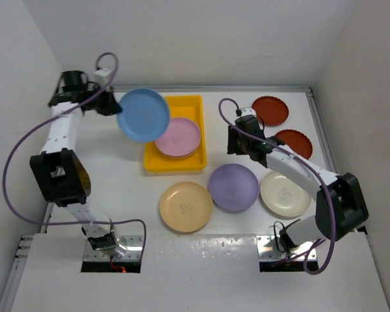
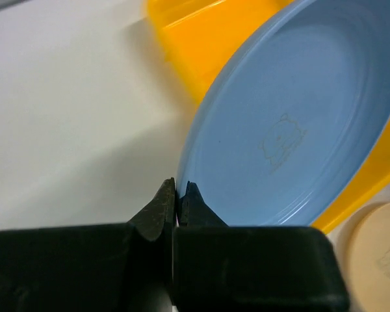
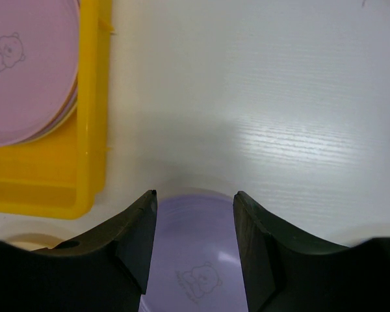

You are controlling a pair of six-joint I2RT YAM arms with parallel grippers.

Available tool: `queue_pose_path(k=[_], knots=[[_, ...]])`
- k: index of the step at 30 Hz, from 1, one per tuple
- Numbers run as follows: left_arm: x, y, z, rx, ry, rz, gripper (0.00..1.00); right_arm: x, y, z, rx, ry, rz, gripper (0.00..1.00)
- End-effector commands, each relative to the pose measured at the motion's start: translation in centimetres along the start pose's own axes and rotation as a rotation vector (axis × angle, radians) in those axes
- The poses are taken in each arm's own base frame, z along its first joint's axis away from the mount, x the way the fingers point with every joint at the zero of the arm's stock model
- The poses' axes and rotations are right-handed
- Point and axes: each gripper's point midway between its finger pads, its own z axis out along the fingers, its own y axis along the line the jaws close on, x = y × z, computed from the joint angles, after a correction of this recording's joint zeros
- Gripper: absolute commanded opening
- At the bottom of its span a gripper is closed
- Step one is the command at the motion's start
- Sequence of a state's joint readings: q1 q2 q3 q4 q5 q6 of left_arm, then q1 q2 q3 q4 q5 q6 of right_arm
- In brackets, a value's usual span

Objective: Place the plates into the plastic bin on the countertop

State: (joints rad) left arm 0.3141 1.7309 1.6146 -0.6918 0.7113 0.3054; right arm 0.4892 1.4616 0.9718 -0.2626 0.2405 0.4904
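Note:
My left gripper (image 1: 112,104) is shut on the rim of a blue plate (image 1: 143,115) and holds it in the air over the left end of the yellow bin (image 1: 175,162). In the left wrist view the gripper (image 2: 177,190) pinches the blue plate (image 2: 292,123) above the bin (image 2: 188,39). A pink plate (image 1: 178,137) tops a small stack in the bin. My right gripper (image 1: 234,144) is open and empty, above the far edge of a lilac plate (image 1: 233,187), which shows between its jaws (image 3: 194,260).
A tan-yellow plate (image 1: 186,207) and a cream plate (image 1: 285,194) lie on the white countertop (image 1: 117,175) in front. Two dark red-brown plates (image 1: 270,110) (image 1: 294,143) lie at the back right. White walls close the sides and back.

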Motion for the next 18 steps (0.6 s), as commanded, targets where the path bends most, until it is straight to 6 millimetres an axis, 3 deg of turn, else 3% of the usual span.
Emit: queue_pose_path(k=[1, 3, 4, 6, 8, 13, 18], knots=[[-4.6, -6.0, 4.2, 0.053, -0.054, 0.009, 0.0, -0.4, -1.6, -1.2, 0.054, -0.036, 0.045, 0.5], [-4.3, -6.5, 6.4, 0.031, -0.015, -0.002, 0.0, 0.0, -2.2, -1.3, 0.069, -0.032, 0.055, 0.5], [-4.0, -7.8, 8.0, 0.035, 0.011, 0.004, 0.0, 0.2, -2.5, -1.6, 0.072, -0.035, 0.061, 0.5], [-3.1, -7.9, 10.4, 0.003, 0.056, 0.008, 0.0, 0.7, -3.0, -1.7, 0.087, -0.026, 0.06, 0.5], [-2.6, -9.7, 12.7, 0.008, 0.091, 0.029, 0.0, 0.9, -3.3, -2.2, 0.093, -0.026, 0.064, 0.5], [-0.7, -10.0, 15.0, -0.02, 0.155, 0.028, 0.0, 1.7, -4.0, -2.5, 0.108, -0.017, 0.073, 0.5], [1.8, -10.1, 15.8, -0.018, 0.235, 0.019, 0.0, 2.3, -4.2, -2.5, 0.114, -0.011, 0.078, 0.51]])
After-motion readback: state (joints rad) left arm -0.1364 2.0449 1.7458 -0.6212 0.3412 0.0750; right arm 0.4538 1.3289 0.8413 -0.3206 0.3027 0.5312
